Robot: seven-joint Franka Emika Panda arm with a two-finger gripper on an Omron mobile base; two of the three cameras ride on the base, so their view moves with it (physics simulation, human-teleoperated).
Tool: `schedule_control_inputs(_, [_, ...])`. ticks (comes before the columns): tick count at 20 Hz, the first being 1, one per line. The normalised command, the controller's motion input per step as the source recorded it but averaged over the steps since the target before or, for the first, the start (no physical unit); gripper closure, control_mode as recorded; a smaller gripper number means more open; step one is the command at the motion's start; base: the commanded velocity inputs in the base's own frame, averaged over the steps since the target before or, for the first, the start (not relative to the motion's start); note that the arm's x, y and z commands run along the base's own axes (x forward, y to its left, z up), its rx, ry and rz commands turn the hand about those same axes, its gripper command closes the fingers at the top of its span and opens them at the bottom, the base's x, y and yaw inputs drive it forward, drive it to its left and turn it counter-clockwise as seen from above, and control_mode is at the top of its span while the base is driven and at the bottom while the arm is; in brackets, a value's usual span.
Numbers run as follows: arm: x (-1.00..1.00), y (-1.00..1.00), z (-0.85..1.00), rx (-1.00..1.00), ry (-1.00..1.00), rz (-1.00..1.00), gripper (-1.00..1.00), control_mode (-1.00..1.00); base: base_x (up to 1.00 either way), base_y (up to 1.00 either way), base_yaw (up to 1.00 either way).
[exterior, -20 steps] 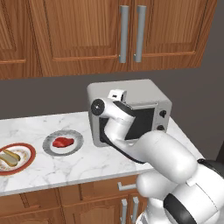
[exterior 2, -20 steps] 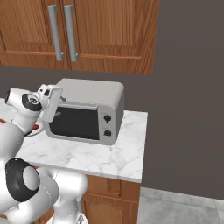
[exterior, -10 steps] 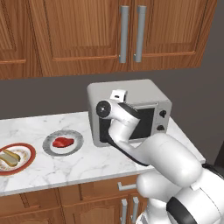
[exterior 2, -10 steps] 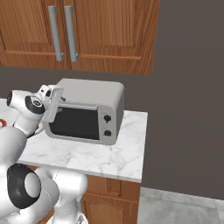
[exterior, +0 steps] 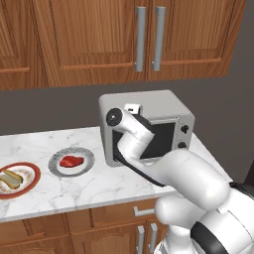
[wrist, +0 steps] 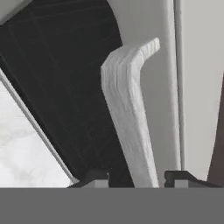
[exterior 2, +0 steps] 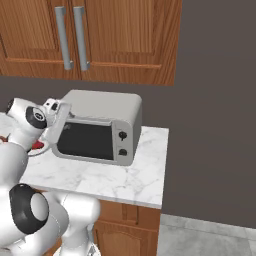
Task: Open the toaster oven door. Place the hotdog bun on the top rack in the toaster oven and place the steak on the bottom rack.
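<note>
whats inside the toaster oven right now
The toaster oven door is closed. Through its dark glass the hand view shows faint wire rack lines, nothing clearly on them. The rest is too dark to tell. The steak sits outside on its plate.

Even soft rendered light, faint shadows, low-resolution

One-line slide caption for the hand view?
Tool straddling the light grey bar handle of the dark-glass toaster oven door, fingertips on either side, white marble counter alongside.
</note>
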Motion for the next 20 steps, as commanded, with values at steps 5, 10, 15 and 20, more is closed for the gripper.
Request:
schedule_control_inputs(5, [-0.69,0.00,-0.93,0.00,0.52,0.00,1.00,-1.00,0.00,0.00,0.00])
schedule_control_inputs(10, [-0.94,-0.01,-1.00,-0.01,0.63,0.00,1.00,-1.00,0.00,0.00,0.00])
schedule_control_inputs(15, [-1.00,-0.04,-1.00,-0.06,0.65,0.00,1.00,-1.00,0.00,0.00,0.00])
schedule_control_inputs(20, [-1.00,-0.11,-1.00,-0.08,0.58,0.00,1.00,-1.00,0.00,0.00,0.00])
